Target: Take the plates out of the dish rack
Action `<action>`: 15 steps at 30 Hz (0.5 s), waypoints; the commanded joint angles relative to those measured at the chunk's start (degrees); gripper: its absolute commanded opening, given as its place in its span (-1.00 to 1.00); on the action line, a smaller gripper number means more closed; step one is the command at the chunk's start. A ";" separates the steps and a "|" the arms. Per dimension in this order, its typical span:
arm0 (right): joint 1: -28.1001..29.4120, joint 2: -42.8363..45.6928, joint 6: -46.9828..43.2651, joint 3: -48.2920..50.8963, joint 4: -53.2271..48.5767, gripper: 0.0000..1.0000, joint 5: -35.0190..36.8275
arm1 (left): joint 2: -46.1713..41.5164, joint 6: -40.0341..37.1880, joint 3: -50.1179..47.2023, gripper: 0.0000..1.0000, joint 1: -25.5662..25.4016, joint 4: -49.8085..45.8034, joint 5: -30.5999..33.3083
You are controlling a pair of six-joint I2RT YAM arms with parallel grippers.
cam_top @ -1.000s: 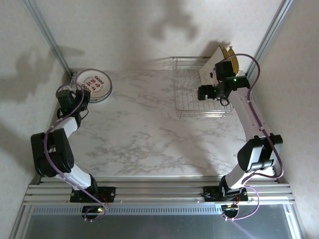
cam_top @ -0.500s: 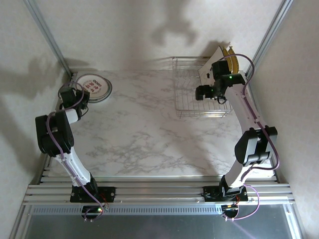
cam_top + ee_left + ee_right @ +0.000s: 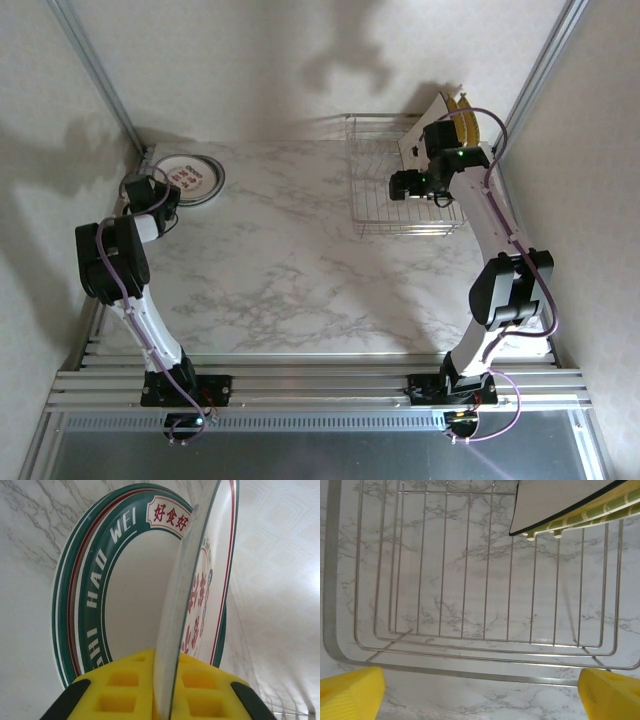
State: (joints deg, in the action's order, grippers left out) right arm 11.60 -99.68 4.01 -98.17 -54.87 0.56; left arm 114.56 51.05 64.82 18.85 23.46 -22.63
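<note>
Item 1, far-left table corner: round plates (image 3: pixel 192 174) in a stack. My left gripper (image 3: pixel 158 190) is clamped on one plate's rim (image 3: pixel 172 630), with a green-lettered plate (image 3: pixel 115 580) behind it.

Item 2, far right: dish rack (image 3: pixel 375 212). It holds a white square plate (image 3: pixel 414 146) and a yellow woven plate (image 3: pixel 463 112), both leaning at its far-right corner.

Item 3: my right gripper (image 3: pixel 403 186) hangs over the rack, fingers wide apart and empty.

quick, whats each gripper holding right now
left gripper: shut on the plate, gripping its edge
right gripper: open, holding nothing, above the rack
</note>
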 commanded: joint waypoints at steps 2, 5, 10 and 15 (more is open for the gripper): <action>0.05 -0.89 0.12 -2.59 0.03 0.98 -1.59 | 0.89 -5.82 4.83 -0.63 0.14 -6.28 1.39; 0.01 -0.39 0.03 -2.56 0.17 0.98 -2.27 | 0.92 -9.39 6.79 -0.46 -0.20 -10.71 2.42; 0.03 -0.17 -0.13 -3.07 -0.31 0.98 -2.43 | 1.71 -15.48 10.69 -0.19 -1.45 -18.06 3.76; 0.01 0.43 -0.45 -3.61 -0.70 0.98 -2.51 | 0.52 -22.65 14.41 0.05 -4.50 -25.84 11.22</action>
State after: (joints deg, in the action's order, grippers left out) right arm 11.60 -99.92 4.01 -99.88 -54.87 -1.39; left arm 115.57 34.83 76.42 16.21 3.44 -16.12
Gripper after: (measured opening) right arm 0.990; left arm 0.515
